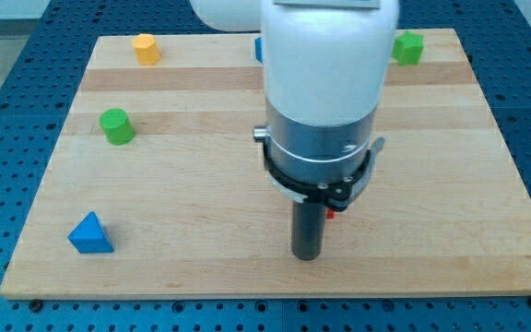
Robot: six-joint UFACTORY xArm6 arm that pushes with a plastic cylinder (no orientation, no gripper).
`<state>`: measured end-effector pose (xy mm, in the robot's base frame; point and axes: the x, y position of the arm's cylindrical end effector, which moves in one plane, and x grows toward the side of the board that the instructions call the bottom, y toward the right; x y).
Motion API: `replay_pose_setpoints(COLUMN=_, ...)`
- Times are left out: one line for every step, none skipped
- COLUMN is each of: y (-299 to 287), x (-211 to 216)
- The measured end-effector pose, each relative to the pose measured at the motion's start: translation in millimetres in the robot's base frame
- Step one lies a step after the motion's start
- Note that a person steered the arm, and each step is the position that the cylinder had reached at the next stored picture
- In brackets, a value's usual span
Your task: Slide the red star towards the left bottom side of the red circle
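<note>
Nearest the view's bottom, my tip [307, 255] rests on the wooden board [201, 184], right of centre. No pincer is fitted, so nothing is clamped. Just beside the rod on its right, a sliver of red [332, 213] shows; I cannot tell its shape, nor which red block it is. My arm's white housing [321, 65] hides the board's middle. Blue triangle [90, 234] lies bottom left, green cylinder [116, 126] left, yellow block [146, 48] top left, green block [407, 48] top right, a blue edge [258, 49] top centre.

Arm vertical at view's center, my tip [306, 255] down.
</note>
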<state>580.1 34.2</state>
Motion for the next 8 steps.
replay_pose_setpoints(y=16, x=-25)
replay_pose_setpoints(y=16, x=-41)
replay_pose_setpoints(y=7, x=-49)
replay_pose_setpoints(y=-9, x=-49)
replay_pose_setpoints(y=-27, x=-49)
replay_pose_setpoints(y=-28, x=-58)
replay_pose_setpoints(y=-23, x=-64)
replay_pose_setpoints(y=-11, x=-65)
